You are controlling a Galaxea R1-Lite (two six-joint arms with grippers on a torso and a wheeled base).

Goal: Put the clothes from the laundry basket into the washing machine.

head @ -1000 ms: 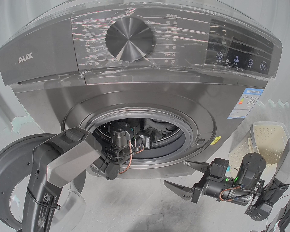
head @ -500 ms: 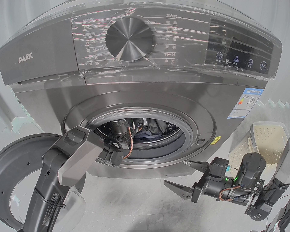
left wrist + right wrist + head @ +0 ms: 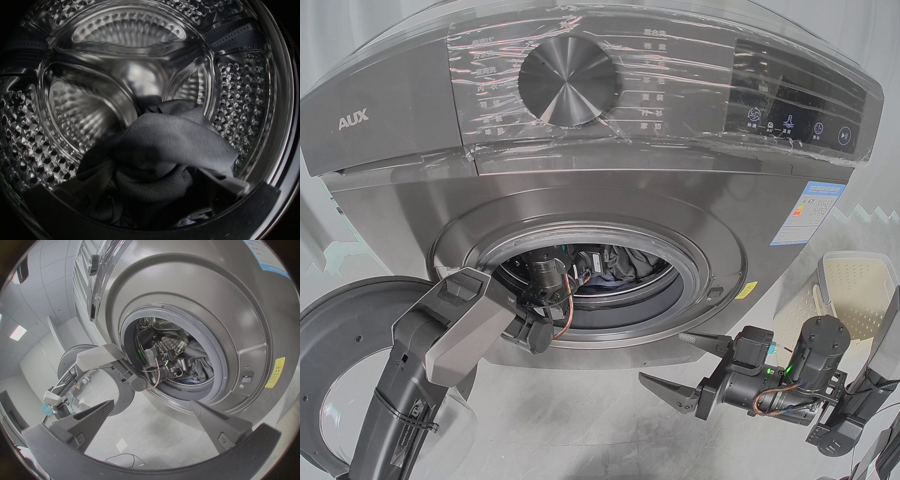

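The washing machine [image 3: 394,206] stands with its round door [image 3: 337,331] swung open to the left. The left arm [image 3: 462,312] passes through the opening, and the left gripper [image 3: 597,262] sits inside, just above the clothes. Its jaws have opened and let go of the cloth. The clothes [image 3: 168,147], dark grey and crumpled, lie heaped on the floor of the perforated drum [image 3: 125,31], toward its near side. One fold [image 3: 232,184] rests close to the grey door seal [image 3: 215,365]. The right gripper [image 3: 151,404] hangs low outside the machine, near and to the right of the opening, its jaws spread wide and holding nothing. The cream laundry basket [image 3: 850,294] stands at the far right, well apart from the drum. The stretch of its perforated wall in view is bare.

The step in hand looks like the drop-off inside the drum. To do it well, the cloth should go deep, past the seal, so nothing trails over the lip where the door would pinch it. The fold near the seal may need a nudge farther in. Limp fabric can cling and drag along, so the release should be complete before any retreat. The way out should run straight along the axis of the opening, keeping the wrist and its copper cable [image 3: 570,306] off the rim.
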